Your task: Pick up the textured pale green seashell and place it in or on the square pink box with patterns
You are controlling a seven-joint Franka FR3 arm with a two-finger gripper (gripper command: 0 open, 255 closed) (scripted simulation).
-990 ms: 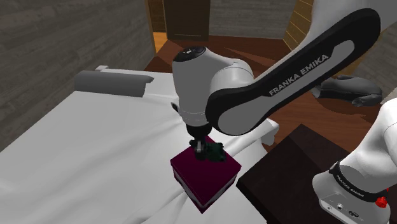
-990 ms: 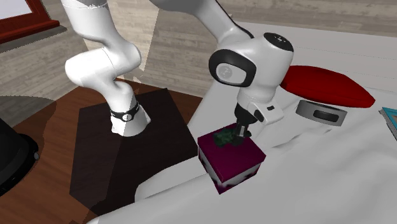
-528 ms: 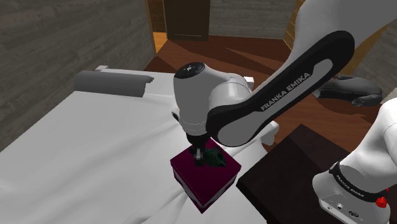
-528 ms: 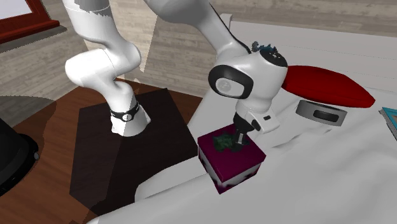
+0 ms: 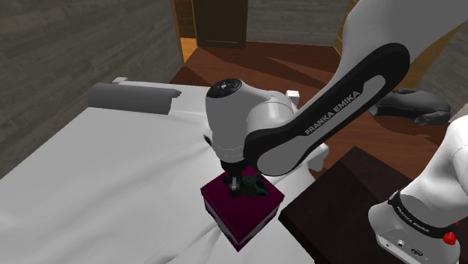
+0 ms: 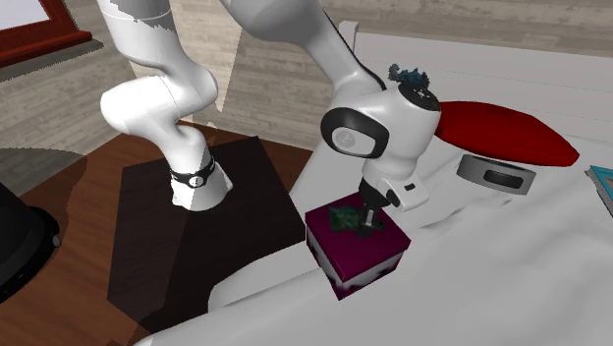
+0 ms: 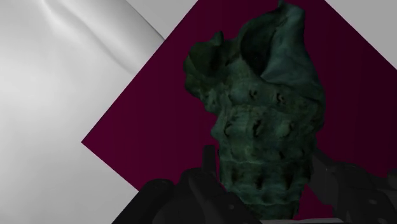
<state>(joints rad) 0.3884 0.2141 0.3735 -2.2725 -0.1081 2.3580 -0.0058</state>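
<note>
The seashell (image 7: 267,127) is dark green and knobbly, and it rests low on the top of the square magenta box (image 7: 159,121). My gripper (image 7: 267,184) is shut on it, a black finger pressing each side of its near end. In the shoulder view the gripper (image 5: 235,186) points straight down onto the box (image 5: 240,217), with the shell (image 5: 253,185) beside the fingers. The second exterior view has the shell (image 6: 346,218) on the box (image 6: 359,258) under the gripper (image 6: 365,226). The box sits on a white bed near the stand.
The white bed sheet (image 5: 112,172) spreads to the shoulder view's left, with a grey pillow (image 5: 131,97) at its far end. A red cushion (image 6: 506,133) and a grey disc (image 6: 496,175) lie beyond the box. The dark stand (image 5: 345,195) borders the bed.
The arm's wrist has dropped lower over the box, bringing the shell down from just above it onto the box top. The fingers stay closed on the shell.
</note>
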